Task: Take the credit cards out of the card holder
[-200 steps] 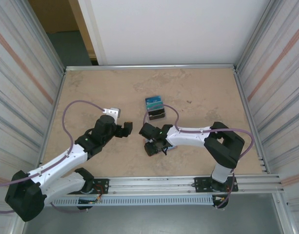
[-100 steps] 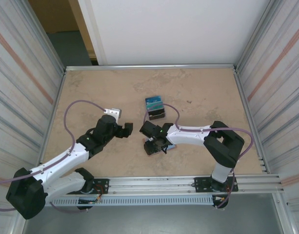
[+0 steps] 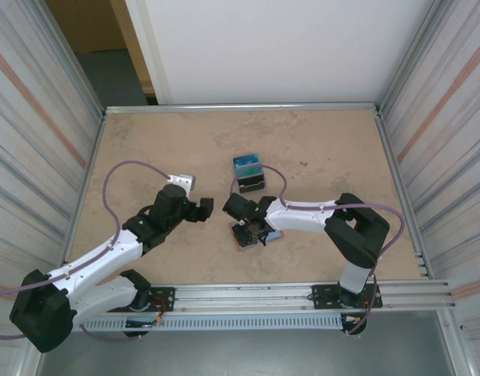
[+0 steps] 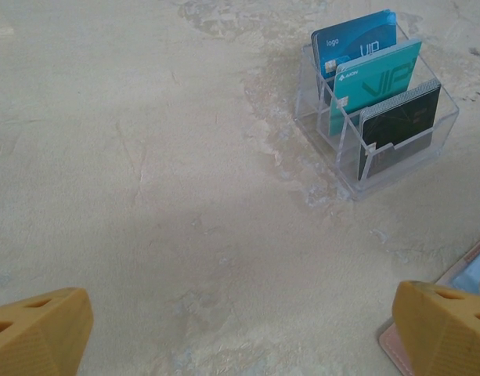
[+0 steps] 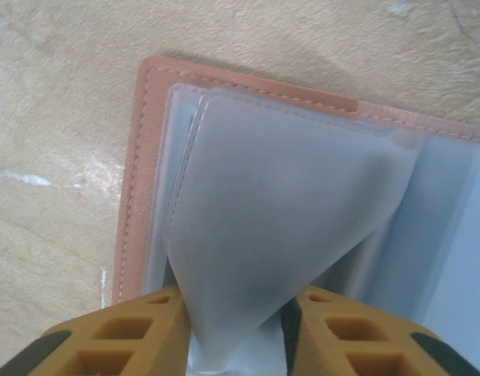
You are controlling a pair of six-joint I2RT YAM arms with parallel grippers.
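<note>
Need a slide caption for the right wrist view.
Right gripper, jaws pinching a frosted sleeve of the open pink card holder.

card holder: lying open on the table, just before the stand, right of the left gripper.
stand: sitting mid-table.
credit cards: standing in the stand's slots, one behind another.
right gripper: pinching the card holder's inner sleeve.

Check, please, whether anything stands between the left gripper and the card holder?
Nothing visible does: bare table lies between the open left gripper and the card holder. The right gripper pinches its translucent sleeve, and the clear card stand sits farther back, off that line.
</note>
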